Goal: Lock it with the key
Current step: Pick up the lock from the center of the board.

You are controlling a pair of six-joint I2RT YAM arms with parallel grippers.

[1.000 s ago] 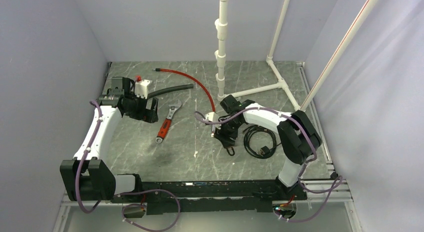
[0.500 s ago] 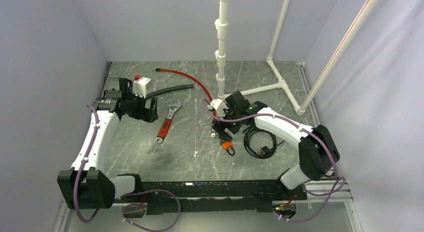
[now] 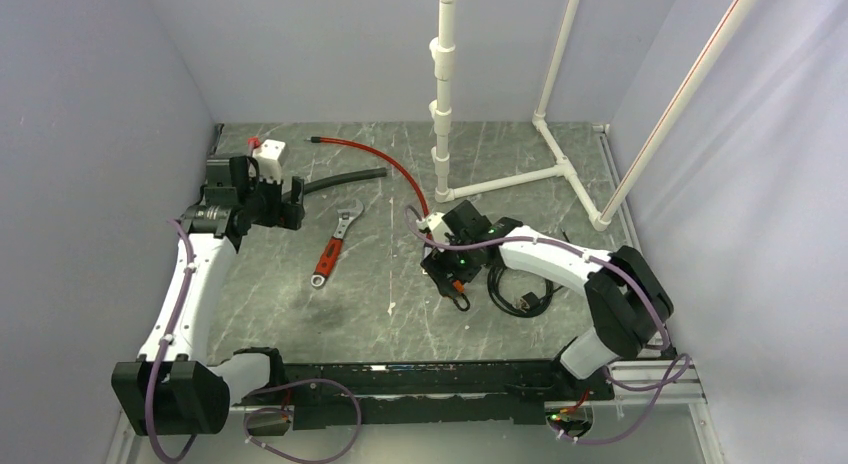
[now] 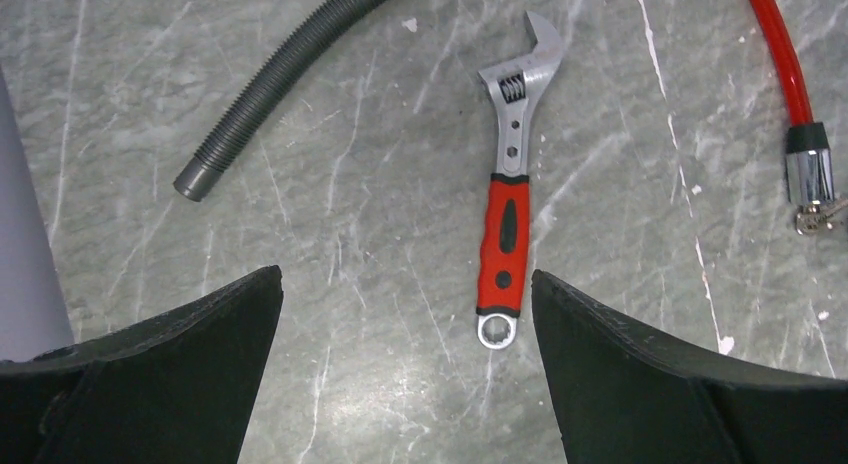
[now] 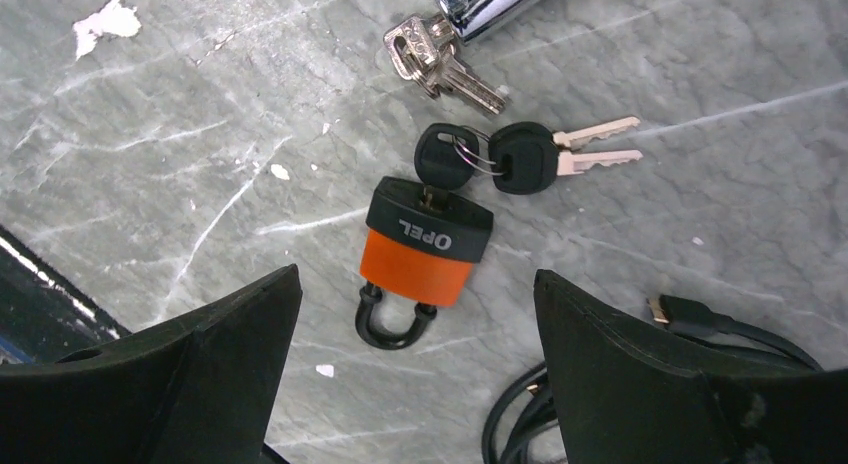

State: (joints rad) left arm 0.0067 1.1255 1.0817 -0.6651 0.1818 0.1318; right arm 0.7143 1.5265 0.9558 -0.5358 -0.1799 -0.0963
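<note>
Top view: left tool near desk's far-left edge, right tool mid-desk over padlock. Left wrist: tool wide open, empty, wrench below. Right wrist: tool wide open, empty; key seated in padlock, cable close right.

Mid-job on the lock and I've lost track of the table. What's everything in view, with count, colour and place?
padlock: one, orange body, black top and shackle, centre right
key: one, black head, seated in the padlock's top
spare keys: two silver blades showing, black head, ringed to that key
red cable: one, chrome end, centre to far side
silver keys: small bunch, at the red cable's chrome end
black cable: one coil, right of the padlock
wrench: one, red handle, silver head, left of centre
hose: one, grey, ribbed, far left
white pipe frame: one, far side
left gripper: black, open, far left
right gripper: black, open, over the padlock
</note>
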